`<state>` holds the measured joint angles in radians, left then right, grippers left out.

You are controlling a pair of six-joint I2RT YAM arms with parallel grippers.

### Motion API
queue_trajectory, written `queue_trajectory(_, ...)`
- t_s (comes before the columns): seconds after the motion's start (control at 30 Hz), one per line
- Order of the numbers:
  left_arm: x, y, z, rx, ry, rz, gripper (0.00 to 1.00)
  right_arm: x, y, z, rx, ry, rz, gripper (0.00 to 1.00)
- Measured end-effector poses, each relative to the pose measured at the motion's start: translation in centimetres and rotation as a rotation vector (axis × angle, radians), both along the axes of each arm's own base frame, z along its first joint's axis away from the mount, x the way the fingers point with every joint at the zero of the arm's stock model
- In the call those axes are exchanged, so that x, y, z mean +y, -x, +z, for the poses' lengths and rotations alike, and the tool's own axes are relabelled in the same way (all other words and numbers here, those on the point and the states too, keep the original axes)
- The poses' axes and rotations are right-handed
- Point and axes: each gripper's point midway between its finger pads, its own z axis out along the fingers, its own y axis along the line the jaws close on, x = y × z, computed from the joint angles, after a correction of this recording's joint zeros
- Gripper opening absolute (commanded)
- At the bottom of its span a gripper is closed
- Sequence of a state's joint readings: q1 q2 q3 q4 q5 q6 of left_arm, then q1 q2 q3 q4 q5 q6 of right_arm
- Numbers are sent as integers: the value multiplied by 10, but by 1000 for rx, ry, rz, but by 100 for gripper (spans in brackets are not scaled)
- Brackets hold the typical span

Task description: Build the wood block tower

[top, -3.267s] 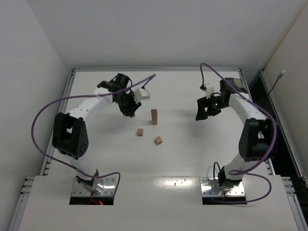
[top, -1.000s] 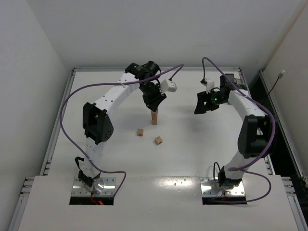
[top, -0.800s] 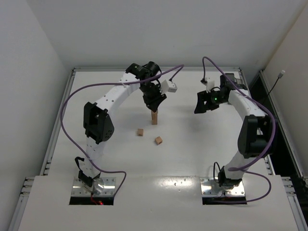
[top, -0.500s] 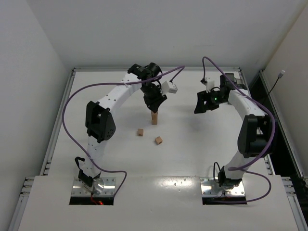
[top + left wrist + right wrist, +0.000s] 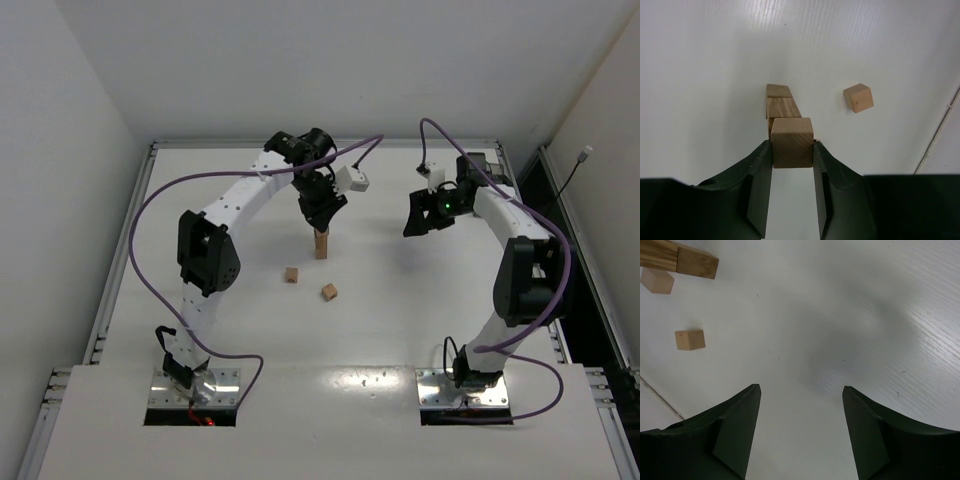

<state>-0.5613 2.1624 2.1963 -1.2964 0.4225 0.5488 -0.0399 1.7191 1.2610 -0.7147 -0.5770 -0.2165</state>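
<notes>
Two black jaws of the left gripper (image 5: 792, 150) press on opposite flat sides of a held cube (image 5: 792, 134), a small, plain, light-brown wooden block with fine straight grain and sharp edges. The cube fills the gap between the jaws.

Directly beneath it stands the tower (image 5: 781, 104). From the left wrist it shows as a narrow column one block wide, with a darker, strongly streaked block uppermost and a paler one below it on the worktop (image 5: 705, 75). The held cube lines up over the column, but I cannot tell whether it touches the top block.

From above, the tower (image 5: 321, 244) is a short upright tan post near the middle of the worktop (image 5: 400, 330), with the left gripper (image 5: 321, 222) right at its top.

Two loose cubes lie flat nearer the arm bases, apart from each other and from the tower: one (image 5: 291, 274) to its left, the other (image 5: 329, 291) nearer still. Both are the same pale wood.

Well off to the right, the right gripper (image 5: 414, 226) hangs above bare worktop with its jaws apart and nothing between them. Its own camera shows the right gripper (image 5: 800, 388) spread wide, with the tower (image 5: 680, 257) and the loose cubes (image 5: 689, 339) in the far corner of that view.
</notes>
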Motion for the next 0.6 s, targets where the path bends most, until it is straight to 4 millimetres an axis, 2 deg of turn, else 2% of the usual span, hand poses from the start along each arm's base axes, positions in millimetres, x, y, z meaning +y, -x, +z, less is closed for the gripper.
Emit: queue_trajectory(0.6, 3, -3, 0, -4, -1, 13, 1, 0, -1, -3, 9, 0, 0, 63)
